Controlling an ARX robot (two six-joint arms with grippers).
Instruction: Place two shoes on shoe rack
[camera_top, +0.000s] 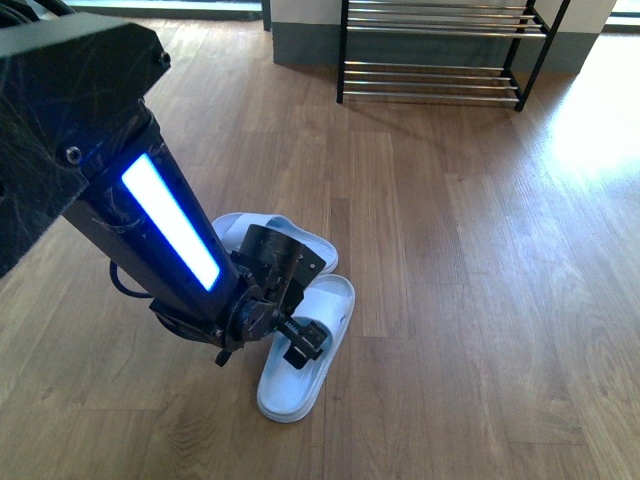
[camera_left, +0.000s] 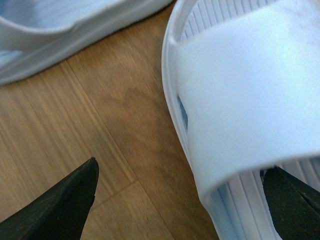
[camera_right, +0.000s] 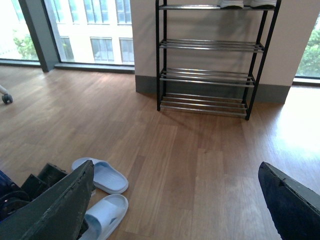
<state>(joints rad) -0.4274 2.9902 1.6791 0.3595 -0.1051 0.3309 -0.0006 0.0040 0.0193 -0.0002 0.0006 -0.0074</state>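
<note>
Wood floor (camera_top: 450, 300); 2 slides (camera_top: 287, 385); 1 rack (camera_right: 205, 75); left fingers (camera_left: 60, 205) spread; right fingers (camera_right: 60, 210) spread

Home-like room with a shoe corner.
A wood-plank floor (camera_right: 200, 165), black shoe rack (camera_right: 207, 75) against the wall, pale slides (camera_right: 105, 177) on the floor, tall windows (camera_right: 90, 30) alongside.

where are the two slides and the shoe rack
near slide (camera_top: 288, 385): front view, heel footbed
far slide (camera_top: 232, 228): front view, uncovered end
shoe rack (camera_top: 430, 70): front view, lower shelf rods
</note>
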